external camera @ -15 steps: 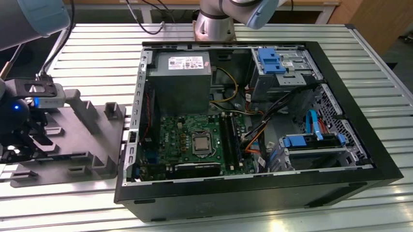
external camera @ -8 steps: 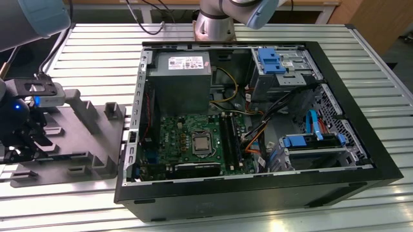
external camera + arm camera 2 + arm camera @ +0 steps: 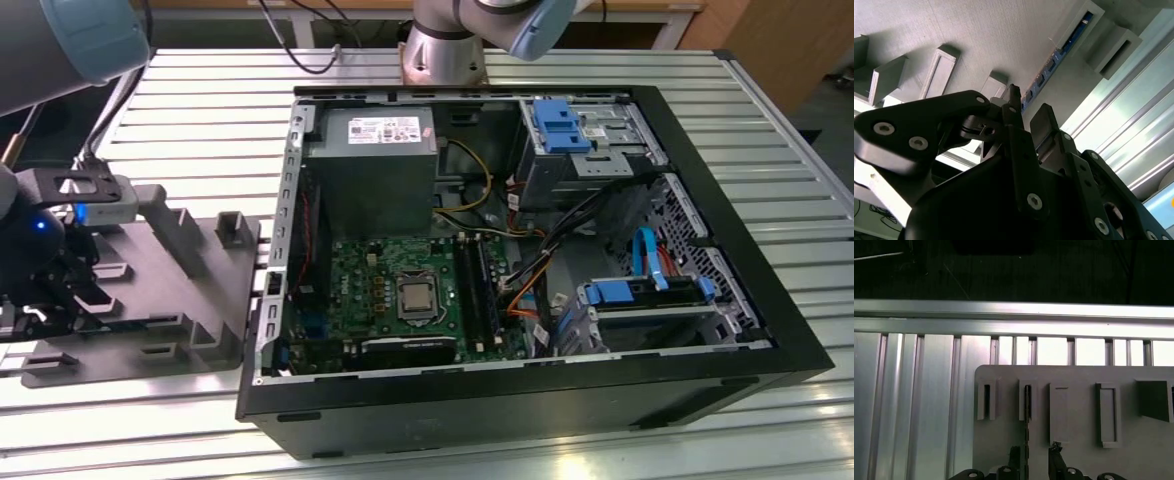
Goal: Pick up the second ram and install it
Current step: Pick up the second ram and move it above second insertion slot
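Note:
The second ram (image 3: 1027, 412) stands on edge in a narrow slot of the grey moulded tray (image 3: 1081, 452). In the second wrist view the second ram (image 3: 1064, 47) shows as a thin dark strip with a blue edge. My gripper (image 3: 1034, 455) hangs just above the tray, open, with one finger on each side of the stick's near end. One finger (image 3: 1013, 107) sits close beside the stick and the other finger (image 3: 1045, 122) stands apart from it. In the exterior view my gripper (image 3: 67, 295) is over the tray (image 3: 174, 300) at that view's far left.
An open computer case (image 3: 521, 250) lies at the exterior view's right of the tray. Inside it are the green motherboard (image 3: 387, 290), long black memory slots (image 3: 474, 290), a power supply (image 3: 371, 160), cables and blue drive brackets. The tray carries raised blocks (image 3: 227, 235). The table is ribbed aluminium.

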Robot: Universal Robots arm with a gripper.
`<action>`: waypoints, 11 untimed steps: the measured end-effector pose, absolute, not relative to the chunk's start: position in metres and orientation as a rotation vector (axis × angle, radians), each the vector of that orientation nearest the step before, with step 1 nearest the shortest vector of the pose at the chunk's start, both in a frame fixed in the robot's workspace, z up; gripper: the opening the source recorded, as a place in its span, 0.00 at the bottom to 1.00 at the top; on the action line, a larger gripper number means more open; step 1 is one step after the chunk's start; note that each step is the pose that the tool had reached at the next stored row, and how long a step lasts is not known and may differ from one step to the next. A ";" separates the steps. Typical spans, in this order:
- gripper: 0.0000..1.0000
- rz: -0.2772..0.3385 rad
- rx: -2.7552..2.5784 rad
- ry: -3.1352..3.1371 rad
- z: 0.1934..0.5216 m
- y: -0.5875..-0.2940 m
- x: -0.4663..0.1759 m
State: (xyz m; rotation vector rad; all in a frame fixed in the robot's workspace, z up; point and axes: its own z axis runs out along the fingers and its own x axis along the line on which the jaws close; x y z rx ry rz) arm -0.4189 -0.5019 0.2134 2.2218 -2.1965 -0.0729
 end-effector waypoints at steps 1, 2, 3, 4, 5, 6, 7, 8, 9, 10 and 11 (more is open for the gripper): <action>0.36 -0.073 2.222 -2.197 0.213 -0.502 -0.419; 0.36 -0.073 2.222 -2.197 0.213 -0.502 -0.419; 0.36 -0.073 2.222 -2.197 0.213 -0.502 -0.419; 0.36 -0.073 2.222 -2.197 0.212 -0.502 -0.419; 0.36 -0.073 2.222 -2.197 0.212 -0.502 -0.419; 0.36 -0.073 2.222 -2.197 0.212 -0.502 -0.419; 0.36 -0.073 2.222 -2.197 0.211 -0.502 -0.419; 0.36 -0.073 2.222 -2.197 0.210 -0.502 -0.419; 0.36 -0.073 2.222 -2.196 0.210 -0.502 -0.419; 0.36 -0.073 2.222 -2.197 0.210 -0.502 -0.419; 0.36 -0.073 2.222 -2.196 0.209 -0.502 -0.419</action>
